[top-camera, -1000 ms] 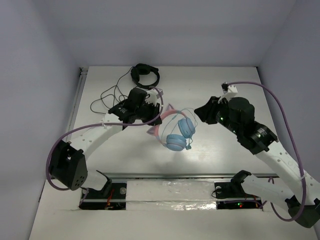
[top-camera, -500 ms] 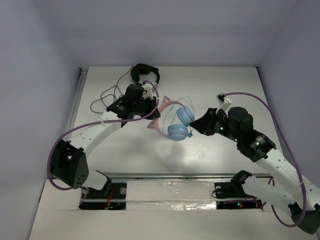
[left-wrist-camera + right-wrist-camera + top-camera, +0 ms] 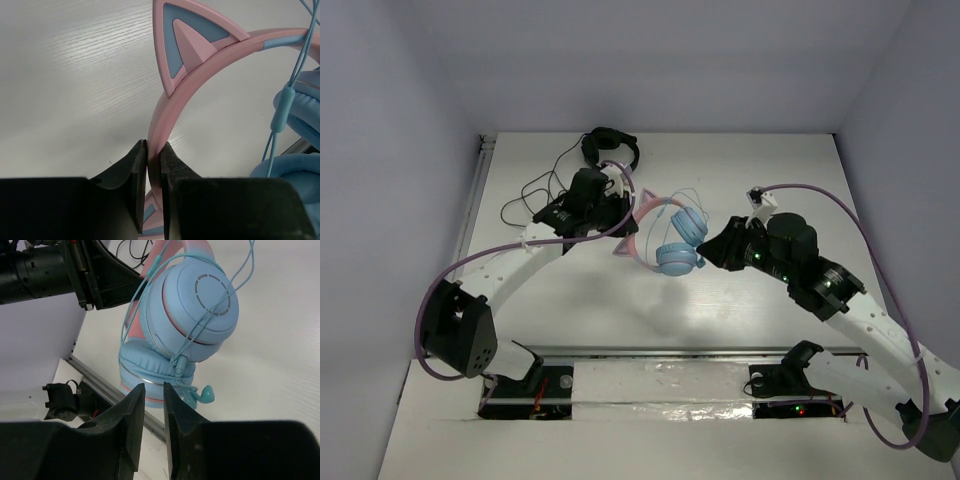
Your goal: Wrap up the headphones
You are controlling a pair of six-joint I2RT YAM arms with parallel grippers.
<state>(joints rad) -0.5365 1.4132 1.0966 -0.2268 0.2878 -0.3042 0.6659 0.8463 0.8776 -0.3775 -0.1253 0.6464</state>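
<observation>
The headphones (image 3: 678, 242) hang above the table middle, with light blue earcups (image 3: 200, 305), a pink cat-eared headband (image 3: 170, 105) and a thin pale blue cable (image 3: 280, 100) looped around the cups. My left gripper (image 3: 625, 215) is shut on the headband, which is pinched between its jaws in the left wrist view (image 3: 154, 150). My right gripper (image 3: 710, 250) is just right of the earcups. In the right wrist view (image 3: 154, 387) its jaws stand narrowly apart with nothing between them, just below the lower cup. The cable's plug end (image 3: 205, 396) dangles beside it.
Black headphones (image 3: 610, 148) with a tangled black cable (image 3: 535, 195) lie at the back left, just behind my left arm. A metal rail (image 3: 670, 352) runs along the table's near edge. Walls close in the left, back and right.
My left gripper has lifted the headphones up and back a little. My right gripper has moved left and closer, from right of the headphones to right at the earcups.
</observation>
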